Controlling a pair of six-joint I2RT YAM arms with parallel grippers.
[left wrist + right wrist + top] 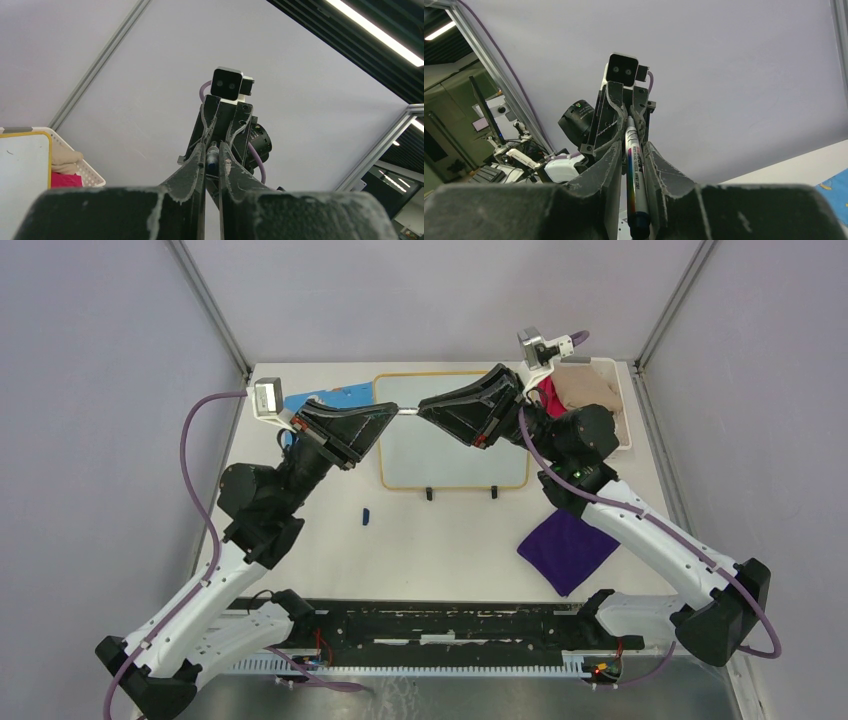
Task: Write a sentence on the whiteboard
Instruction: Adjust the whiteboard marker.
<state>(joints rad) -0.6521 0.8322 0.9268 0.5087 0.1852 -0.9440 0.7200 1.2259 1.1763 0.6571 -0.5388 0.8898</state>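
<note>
The whiteboard (455, 455) stands in the far middle of the table (450, 540), its two black clips (430, 494) on the lower long edge. Its upper half is partly covered by the two grippers, which meet tip to tip above it with the marker (634, 175) bridging them. The left gripper (212, 148) is clamped narrowly on one dark end of the marker. The right gripper (634, 146) has its fingers close along both sides of the white barrel, but whether they press on it cannot be made out. Beyond the whiteboard's left edge a blue patterned cloth (340, 396) shows, partly hidden by the left arm. Off its upper right corner stands a white basket (622, 405) with a pink cloth (548, 395) and a beige cloth (590, 388), partly blocked by the right arm. Nearer than the whiteboard, a small blue thing (366, 515) lies to the left, too small to identify, and a purple cloth (567, 548) lies to the right.
</note>
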